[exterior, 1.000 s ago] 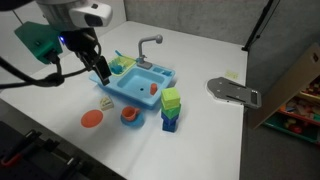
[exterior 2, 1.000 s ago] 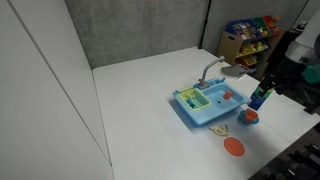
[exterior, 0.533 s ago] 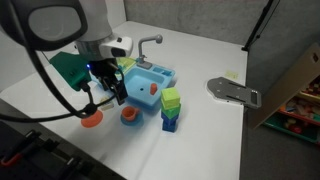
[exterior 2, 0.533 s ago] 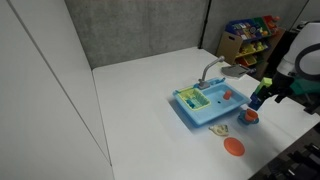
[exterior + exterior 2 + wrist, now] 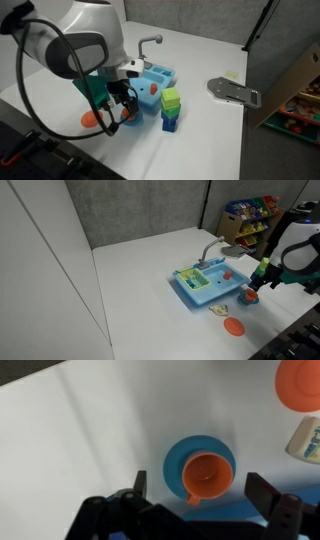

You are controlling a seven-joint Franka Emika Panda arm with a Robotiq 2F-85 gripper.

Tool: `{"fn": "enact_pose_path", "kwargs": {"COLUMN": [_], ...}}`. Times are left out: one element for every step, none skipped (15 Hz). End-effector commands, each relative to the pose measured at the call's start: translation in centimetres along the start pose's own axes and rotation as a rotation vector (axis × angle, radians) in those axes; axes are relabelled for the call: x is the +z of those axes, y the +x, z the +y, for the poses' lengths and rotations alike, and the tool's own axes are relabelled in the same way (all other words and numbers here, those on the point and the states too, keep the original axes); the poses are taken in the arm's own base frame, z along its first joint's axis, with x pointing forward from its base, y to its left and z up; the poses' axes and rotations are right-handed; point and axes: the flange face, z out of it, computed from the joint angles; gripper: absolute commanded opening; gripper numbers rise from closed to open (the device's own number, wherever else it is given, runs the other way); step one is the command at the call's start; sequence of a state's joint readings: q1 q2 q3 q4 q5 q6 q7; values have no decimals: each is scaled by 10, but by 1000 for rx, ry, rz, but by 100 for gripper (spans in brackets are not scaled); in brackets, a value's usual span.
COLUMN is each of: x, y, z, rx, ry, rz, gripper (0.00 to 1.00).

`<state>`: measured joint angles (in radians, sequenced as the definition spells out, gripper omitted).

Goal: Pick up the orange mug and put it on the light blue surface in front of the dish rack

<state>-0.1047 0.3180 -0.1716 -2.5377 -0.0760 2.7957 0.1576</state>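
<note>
The orange mug [image 5: 205, 475] stands upright on a round blue saucer [image 5: 178, 455] on the white table. In the wrist view my gripper [image 5: 200, 488] is open, with the mug between its two fingers and below them; it holds nothing. In both exterior views the gripper [image 5: 124, 100] [image 5: 257, 279] hangs just above the mug [image 5: 129, 116] [image 5: 247, 296]. The light blue toy sink unit [image 5: 152, 82] [image 5: 208, 288] with a green dish rack [image 5: 196, 278] stands behind the mug.
An orange plate [image 5: 300, 380] [image 5: 233, 327] lies near the saucer, beside a cream object [image 5: 308, 438]. A stack of green and blue blocks [image 5: 171, 108] stands next to the mug. A grey flat item [image 5: 235, 92] lies further off. The sink has a grey tap [image 5: 148, 44].
The arm has moved from beside the sink unit toward the table's front and come down over the orange mug. The gripper has stayed open. The mug has not moved.
</note>
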Motion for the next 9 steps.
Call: {"fn": "enact_pose_path", "kwargs": {"x": [17,21,26,30,33,36,39,41,43], "y": [13,14,16,17,18,19,20,21,22], "z": [3,5,7,8,9,9,9,9,9], "rx": [-5,-2,1,2,2,2,3,2,2], "ry": [-40,-46,-52,-57,-62,-68,-71,-74,-77], "rz": [26,27,30,29,28,30,31,31,31], "gripper": [100,100,100,100,100,100,100,100,100]}}
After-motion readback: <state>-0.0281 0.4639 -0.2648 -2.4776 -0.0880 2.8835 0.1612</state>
